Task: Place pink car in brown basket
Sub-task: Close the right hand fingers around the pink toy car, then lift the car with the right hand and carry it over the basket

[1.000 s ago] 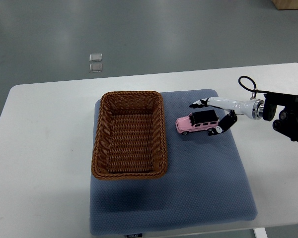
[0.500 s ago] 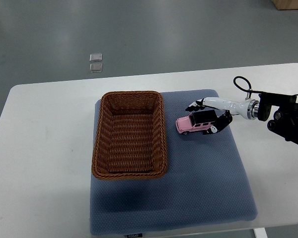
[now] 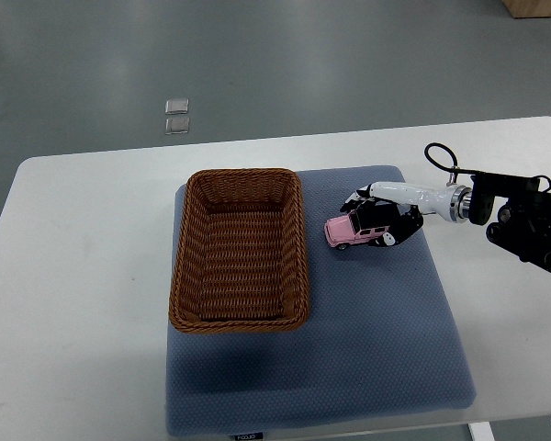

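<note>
White table (image 3: 92, 239), blue mat (image 3: 367, 349). Car (image 3: 358, 230) on mat just right of basket (image 3: 241, 250), not yet lifted. Right hand (image 3: 382, 217) over car, fingers (image 3: 353, 197) wrapping roof and rear. Lift, transfer, release remain.

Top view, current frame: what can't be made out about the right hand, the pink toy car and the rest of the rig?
- Right hand: whether its fingers actually clamp the pink toy car or only bracket it; they overlap the car's rear and are too small to tell.
- Car's rear end: covered by the hand.
- Right arm: cut off by the right edge.
- Left arm: out of frame.
- Brown wicker basket: inner face of its near wall is hidden by the rim.
</note>
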Tool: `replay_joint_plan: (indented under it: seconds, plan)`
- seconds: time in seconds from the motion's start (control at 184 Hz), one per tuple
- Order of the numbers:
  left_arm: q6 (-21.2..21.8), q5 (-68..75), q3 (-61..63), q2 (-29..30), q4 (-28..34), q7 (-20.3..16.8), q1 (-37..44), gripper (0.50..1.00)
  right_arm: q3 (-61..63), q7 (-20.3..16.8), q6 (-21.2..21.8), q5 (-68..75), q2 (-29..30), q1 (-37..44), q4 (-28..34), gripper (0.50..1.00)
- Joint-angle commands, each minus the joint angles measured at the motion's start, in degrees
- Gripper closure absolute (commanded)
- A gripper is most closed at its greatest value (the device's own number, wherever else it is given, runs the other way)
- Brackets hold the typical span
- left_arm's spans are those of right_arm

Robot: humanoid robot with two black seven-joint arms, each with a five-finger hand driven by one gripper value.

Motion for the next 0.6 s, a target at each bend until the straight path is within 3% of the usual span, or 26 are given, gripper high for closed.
replay_joint_plan:
  seconds: [0.0, 0.103, 0.402, 0.592]
  plan:
    - [0.0, 0.0, 0.0, 0.0, 0.0, 0.0, 0.0, 0.5, -0.07, 0.09, 0.17, 0.0, 0.01, -0.02, -0.18, 0.789]
    - [0.0, 0.0, 0.0, 0.0, 0.0, 0.0, 0.0, 0.5, 0.02, 0.09, 0.7, 0.0, -0.08, 0.07, -0.53, 0.818]
    - [0.0, 0.0, 0.0, 0.0, 0.0, 0.0, 0.0, 0.5, 0.37, 0.35, 1.23, 0.7, -0.34, 1.29, -0.53, 0.991]
    - [-0.09, 0.0, 0.0, 0.0, 0.0, 0.0, 0.0, 0.5, 1.34, 0.7, 1.93, 1.23, -1.22, 3.32, -0.53, 1.0]
